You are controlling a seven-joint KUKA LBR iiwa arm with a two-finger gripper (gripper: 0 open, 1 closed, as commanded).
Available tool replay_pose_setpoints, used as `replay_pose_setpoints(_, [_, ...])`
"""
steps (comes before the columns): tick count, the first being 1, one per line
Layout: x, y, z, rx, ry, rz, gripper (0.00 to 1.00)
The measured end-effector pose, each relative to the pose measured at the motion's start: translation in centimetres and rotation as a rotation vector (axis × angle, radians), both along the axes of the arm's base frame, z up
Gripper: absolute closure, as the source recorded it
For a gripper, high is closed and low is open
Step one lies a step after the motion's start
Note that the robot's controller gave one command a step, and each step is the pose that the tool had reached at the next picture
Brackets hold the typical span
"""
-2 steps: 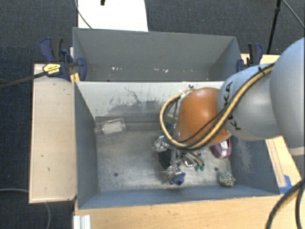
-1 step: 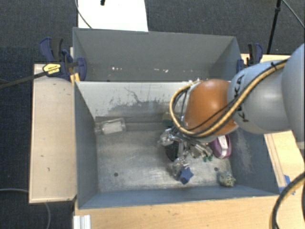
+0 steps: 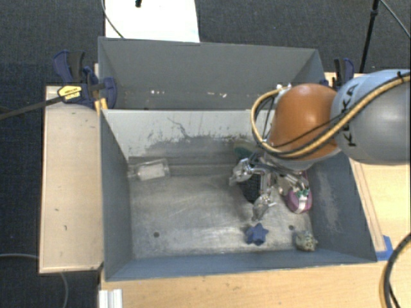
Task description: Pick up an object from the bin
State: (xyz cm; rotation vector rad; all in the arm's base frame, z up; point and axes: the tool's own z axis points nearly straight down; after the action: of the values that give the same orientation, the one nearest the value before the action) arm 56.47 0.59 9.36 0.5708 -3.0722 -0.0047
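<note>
1. Status. The gripper [image 3: 262, 209] hangs low in the right half of the bin [image 3: 186, 213], near the front wall. I cannot tell how far it is open, and I see nothing held in it.

2. Candidate objects. A blue star-shaped piece [image 3: 257, 234] lies on the floor just in front of the gripper, close to the front wall. A dark object [image 3: 249, 188] sits just behind the gripper, partly under the wrist hardware. A purple-and-white item [image 3: 299, 199] lies just beside the gripper, toward the right wall. I cannot confirm which of the three is the target.

3. Hazards.
- With three objects crowded round the tool, I judge that closing here could pinch two at once or nudge one aside.
- The blue star-shaped piece is flat and low, so the grip may slide off its points.
- The front and right walls are near, so a descent with sideways drift could scrape them.
- The cables [image 3: 258, 117] looping round the orange cover [image 3: 305, 117] hang toward the back wall and might snag there.

4. Visibility limits.
- The orange cover and arm hide the back-right corner.
- A greenish item [image 3: 243, 151] at the back wall is partly covered, and its kind is unclear.
- A grey-green lump [image 3: 305, 240] in the front-right corner is too small to identify.
- A clear plastic piece [image 3: 149, 170] lies well apart near the back-left.
</note>
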Motion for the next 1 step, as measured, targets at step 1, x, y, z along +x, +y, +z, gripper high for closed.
replay_pose_setpoints(1, [1.53, -4.8, -1.81, 0.003, -0.019, 0.041, 0.0])
